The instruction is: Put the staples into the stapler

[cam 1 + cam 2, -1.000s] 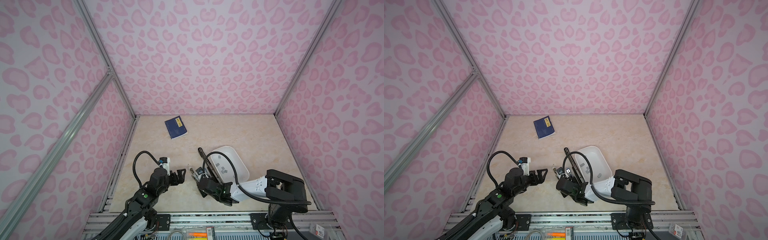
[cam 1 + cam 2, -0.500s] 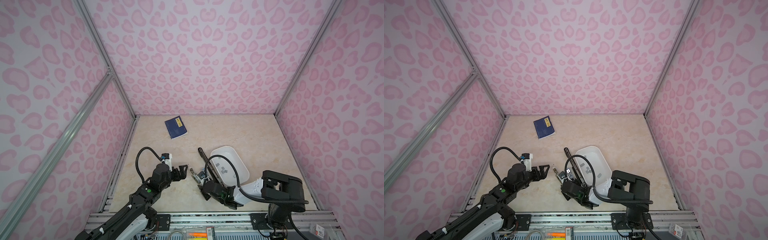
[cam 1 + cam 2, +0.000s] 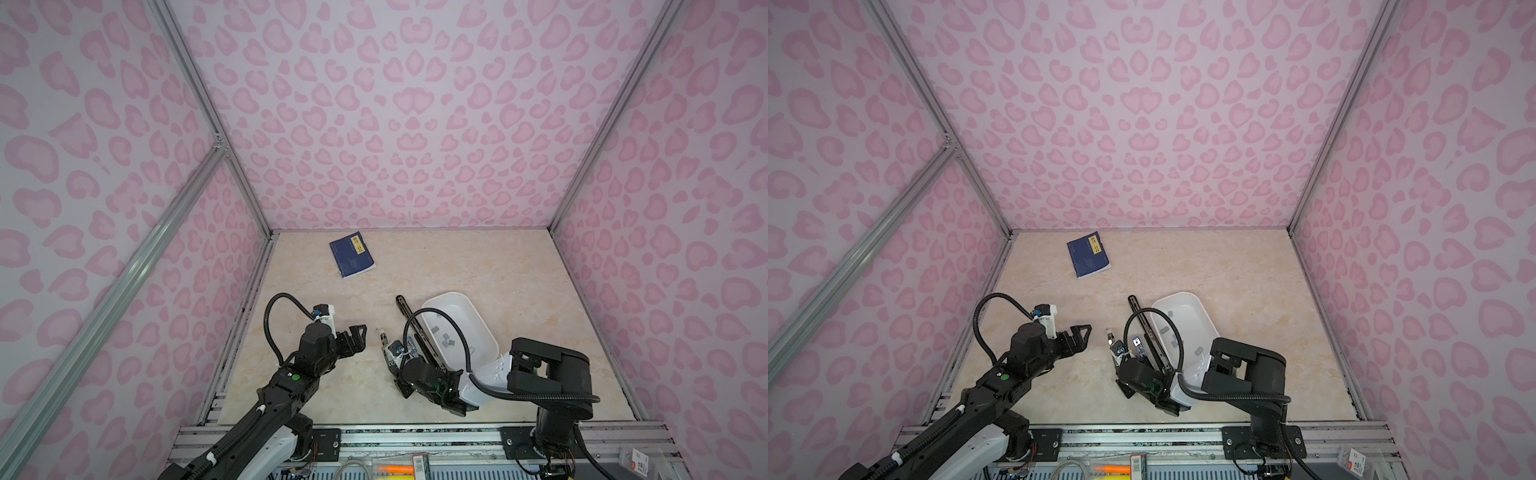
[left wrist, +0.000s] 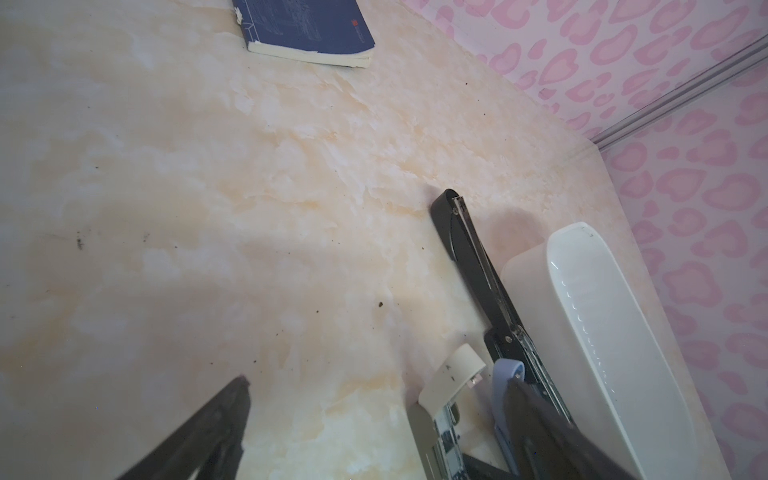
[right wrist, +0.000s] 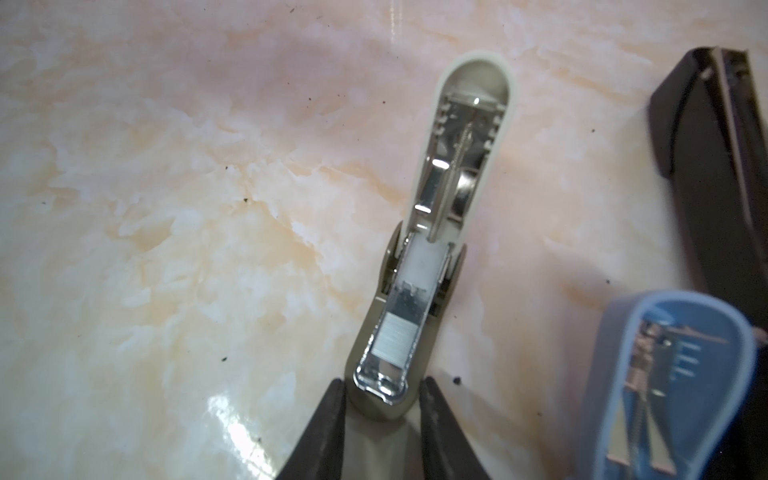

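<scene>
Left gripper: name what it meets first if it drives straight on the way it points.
Probably the open beige stapler just ahead of the left gripper; height is unclear, so it might pass over it.

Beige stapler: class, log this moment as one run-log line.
right gripper: jaws flank beige stapler front end, grip unclear | staple block in open channel | left gripper: jaws open, empty | loose staples in white tray

The small beige plastic stapler (image 5: 419,266) lies flat on the marbled tabletop (image 5: 166,208), hinged fully open, its lid (image 5: 461,174) folded back and its shiny metal channel facing up. One flat grey block of joined staples (image 5: 394,338) sits in that channel near the front end. More small grey staple blocks (image 3: 448,341) lie loose and scattered inside the white oval plastic tray (image 3: 478,316) nearby
</scene>
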